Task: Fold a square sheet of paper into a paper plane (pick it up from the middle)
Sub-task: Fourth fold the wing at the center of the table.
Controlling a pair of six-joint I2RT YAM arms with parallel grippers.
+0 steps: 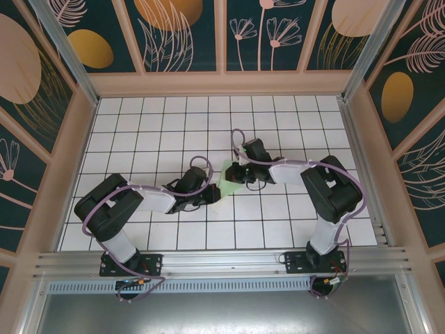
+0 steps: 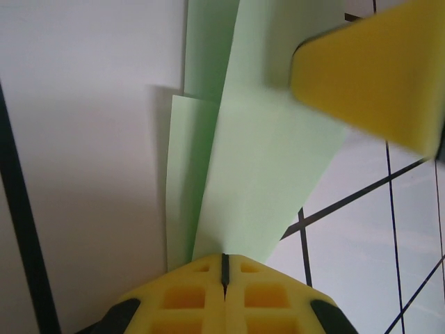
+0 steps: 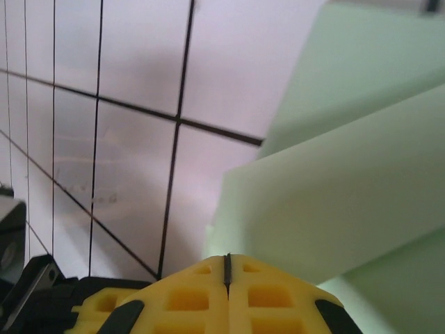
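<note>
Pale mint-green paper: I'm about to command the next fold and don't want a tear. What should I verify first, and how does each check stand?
1. Left gripper shut on the pale mint-green folded sheet of paper: ok.
2. Right gripper shut on the opposite edge: ok.
3. Paper creased into overlapping layers: ok.
4. Paper raised off the white gridded table, casting a shadow: ok.
5. Grippers apart, paper between them: ok.
6. Layer edges squarely aligned: no.
</note>
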